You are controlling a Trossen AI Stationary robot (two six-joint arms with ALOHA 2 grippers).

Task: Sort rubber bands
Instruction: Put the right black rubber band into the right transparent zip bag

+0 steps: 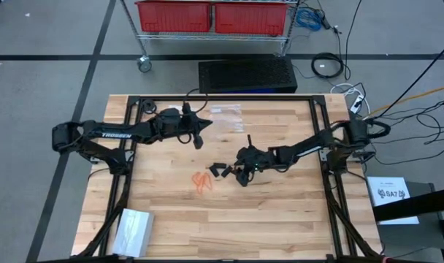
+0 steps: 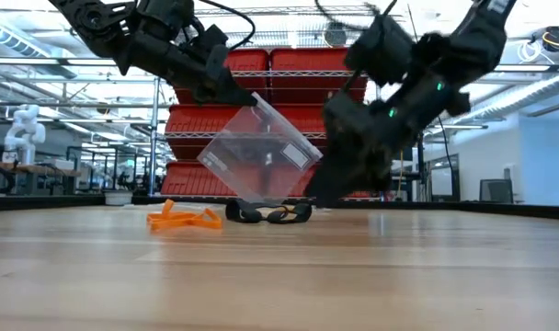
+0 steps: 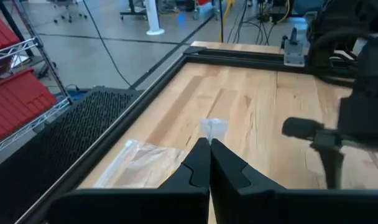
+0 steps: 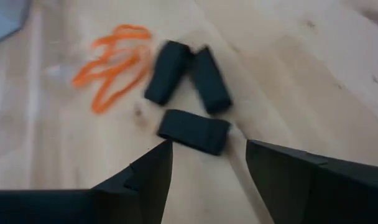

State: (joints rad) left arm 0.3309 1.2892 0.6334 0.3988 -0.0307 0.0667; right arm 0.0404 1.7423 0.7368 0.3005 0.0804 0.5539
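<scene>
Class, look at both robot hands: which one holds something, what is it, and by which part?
The left hand, shut, pinches the clear plastic bag by its top corner. The right hand is open above the black bands, holding nothing.

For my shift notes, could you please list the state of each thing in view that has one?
Left claw: shut on clear plastic bag, held above the table.
Right claw: open, over the wide black rubber bands.
Thin orange rubber bands: loose on the wooden table.

clear plastic bag [image 2: 261,152] hangs above the wooden table [image 1: 280,212]; 2 red bins [image 1: 215,16] sit behind.
</scene>
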